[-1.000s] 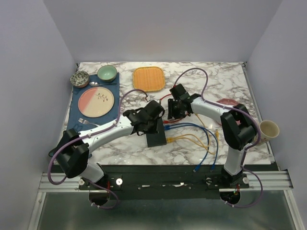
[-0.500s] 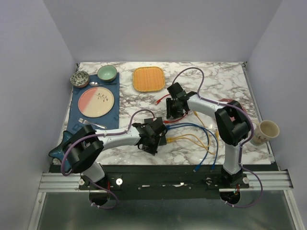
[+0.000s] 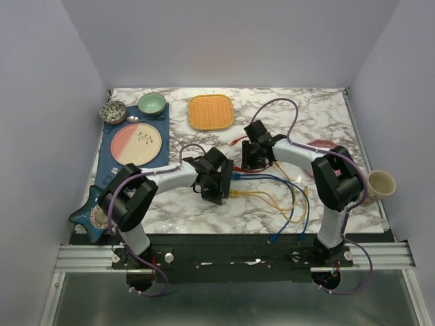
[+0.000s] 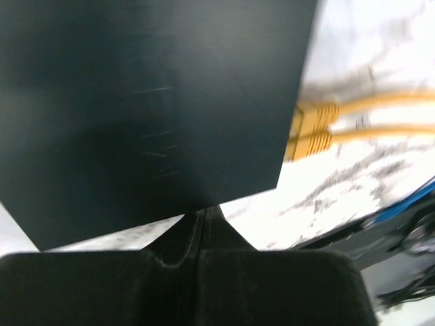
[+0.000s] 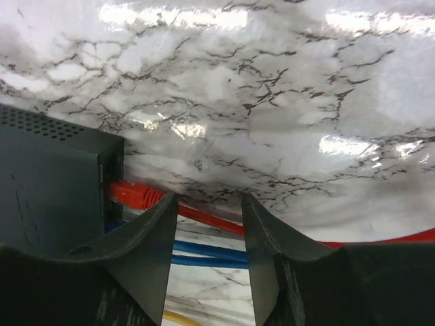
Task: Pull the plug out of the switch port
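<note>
Switch sits mid-table between my two arms, and the red plug is seated in a port at its corner. Starting at the right claw: jaws apart, the red cable running crosswise beneath both fingers just behind that plug. Nothing is pinched. Just below, two blue cables run out from the same face, and a sliver of yellow cable peeks in at the bottom edge.

Over to the left claw: fingers pressed together, tips at the near edge of the switch's black lid. Whether it bears down on the box I cannot tell, as that picture is blurred. What this wrist camera gives me and the right one doesn't is two yellow plugs side by side in the switch's edge.

The overhead view hides most of the box under the left wrist, but it alone shows how the cords lie: red, blue and yellow fan out rightward from the switch and curl toward the near edge.

Further out is the white marble table with grey veins. A woven yellow mat lies on the far side. At left there's a blue placemat with a pink-and-cream plate, a green bowl and a speckled bowl. A blue star-shaped dish sits at the near left corner and a cream cup at the right edge. Pale lilac walls close in three sides.
</note>
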